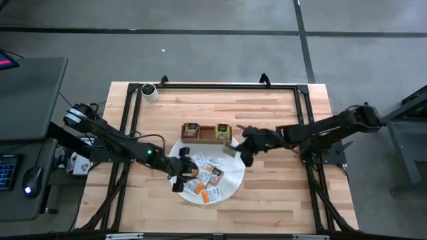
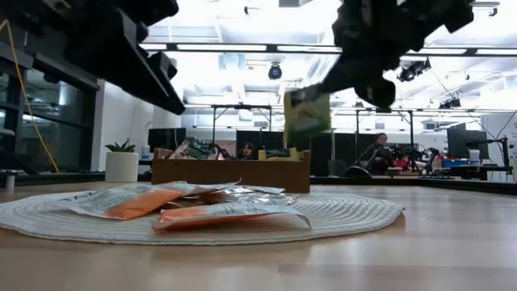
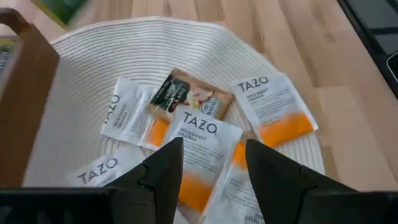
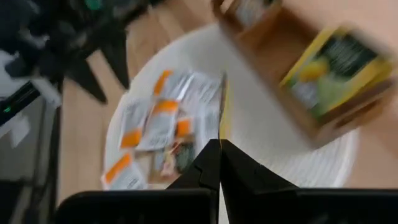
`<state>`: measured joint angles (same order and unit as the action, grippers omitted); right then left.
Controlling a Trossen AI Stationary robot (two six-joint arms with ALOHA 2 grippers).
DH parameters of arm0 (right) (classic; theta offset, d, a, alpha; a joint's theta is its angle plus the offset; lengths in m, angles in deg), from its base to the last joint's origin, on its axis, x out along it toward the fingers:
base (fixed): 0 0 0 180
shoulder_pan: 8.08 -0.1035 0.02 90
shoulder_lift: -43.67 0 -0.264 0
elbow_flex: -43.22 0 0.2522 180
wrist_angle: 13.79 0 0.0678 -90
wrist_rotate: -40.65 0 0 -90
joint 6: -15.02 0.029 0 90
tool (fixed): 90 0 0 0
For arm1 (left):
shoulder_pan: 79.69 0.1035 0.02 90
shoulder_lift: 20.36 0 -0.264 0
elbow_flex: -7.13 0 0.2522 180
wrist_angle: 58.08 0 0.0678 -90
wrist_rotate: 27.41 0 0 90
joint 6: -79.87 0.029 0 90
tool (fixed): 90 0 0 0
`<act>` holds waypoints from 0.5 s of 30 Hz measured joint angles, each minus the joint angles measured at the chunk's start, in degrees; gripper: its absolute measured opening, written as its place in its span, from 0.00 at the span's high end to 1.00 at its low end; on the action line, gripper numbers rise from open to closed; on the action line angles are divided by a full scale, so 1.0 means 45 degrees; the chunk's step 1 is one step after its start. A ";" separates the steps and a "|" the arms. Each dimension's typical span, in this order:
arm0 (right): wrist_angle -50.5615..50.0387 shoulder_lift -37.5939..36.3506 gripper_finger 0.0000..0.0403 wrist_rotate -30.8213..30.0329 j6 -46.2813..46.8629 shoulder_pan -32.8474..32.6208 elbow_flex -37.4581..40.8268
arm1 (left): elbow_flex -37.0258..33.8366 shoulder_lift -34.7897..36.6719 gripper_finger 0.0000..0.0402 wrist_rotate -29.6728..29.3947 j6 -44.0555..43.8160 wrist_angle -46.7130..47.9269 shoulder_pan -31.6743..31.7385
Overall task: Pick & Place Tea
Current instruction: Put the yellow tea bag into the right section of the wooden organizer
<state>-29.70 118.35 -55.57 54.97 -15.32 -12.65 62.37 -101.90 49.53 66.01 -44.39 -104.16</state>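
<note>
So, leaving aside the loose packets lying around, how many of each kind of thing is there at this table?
Grippers: 2, the left gripper and the right gripper
wooden tray: 1
woven mat: 1
potted plant: 1
tea packet held by the right gripper: 1
Total: 6

Both arms are dark, nearly black, built of slim round links joined by bulkier joints. The left arm [image 1: 113,139] carries white lettering on one link and a small green light near its wrist. The left fingers [image 3: 163,174] are matte black, flat-sided and tapered.
</note>
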 joint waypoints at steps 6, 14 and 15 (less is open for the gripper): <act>-0.1713 -0.0484 1.00 -0.0253 -0.2153 0.1049 -0.1155 | -0.1210 -0.0048 0.57 0.0174 -0.0595 -0.2628 0.0010; -0.4203 0.0032 1.00 -0.0242 -0.6209 0.2596 -0.3813 | -0.2818 -0.0046 0.57 0.0093 -0.0717 -0.6479 0.0015; -0.4306 0.0095 1.00 -0.0108 -0.6666 0.2778 -0.4000 | -0.3131 0.0051 0.57 0.0086 -0.0777 -0.7054 0.0015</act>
<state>-49.08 118.78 -56.06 24.98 -2.81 -30.65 48.28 -101.67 49.92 62.51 -76.13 -104.10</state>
